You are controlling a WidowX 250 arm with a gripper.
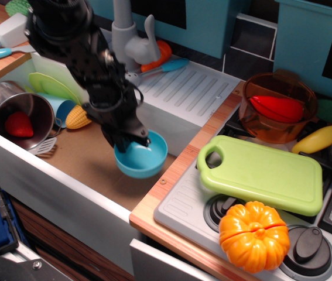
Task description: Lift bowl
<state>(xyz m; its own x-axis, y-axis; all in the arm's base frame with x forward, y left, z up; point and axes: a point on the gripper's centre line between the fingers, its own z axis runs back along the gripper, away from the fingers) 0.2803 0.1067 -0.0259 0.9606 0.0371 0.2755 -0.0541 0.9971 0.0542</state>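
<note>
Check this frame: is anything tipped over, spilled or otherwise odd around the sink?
The steel pot and the blue cup beside it at the sink's left end stand out: both lie tipped sideways, a red toy inside the pot. The light-blue bowl sits slightly tilted because the gripper grips its rim. Nothing looks spilled or damaged.

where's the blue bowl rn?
The bowl is in the sink, centre-left of frame near the counter's wooden edge, tilted and gripped at its left rim by the gripper, right of the steel pot.
</note>
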